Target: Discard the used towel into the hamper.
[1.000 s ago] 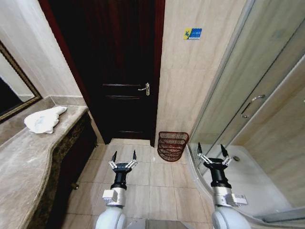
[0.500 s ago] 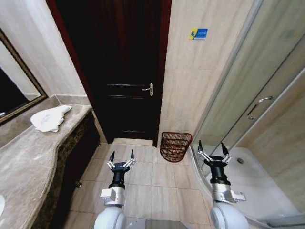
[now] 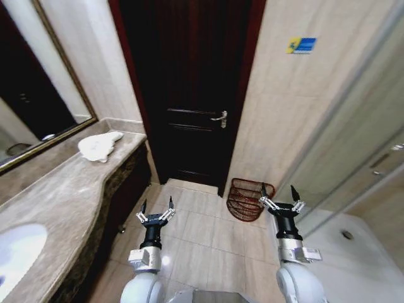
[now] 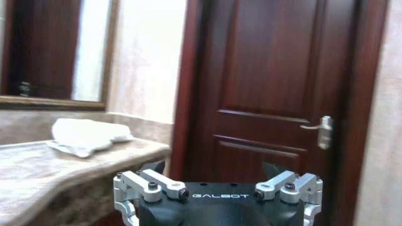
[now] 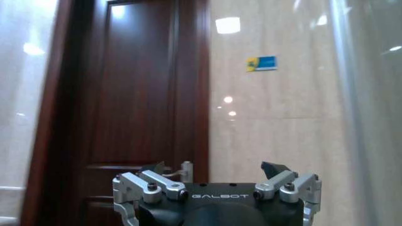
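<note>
The view has swung left (the camera turned, not the objects): towel point(image 3: 100, 146) on counter point(image 3: 57, 202) is nearer centre, hamper point(image 3: 247, 198) right; left gripper point(image 3: 155, 209) and right gripper point(image 3: 279, 196) both spread open, empty.

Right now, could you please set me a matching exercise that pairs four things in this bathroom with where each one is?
Things:
1. towel
2. hamper
3. left gripper
4. right gripper

Places:
A. on the floor against the wall, right of the door
B. held up over the floor tiles beside the counter, fingers open
C. on the far end of the counter, below the mirror
D. held up in front of the hamper's right side, fingers open

Pairs: 1-C, 2-A, 3-B, 4-D
</note>
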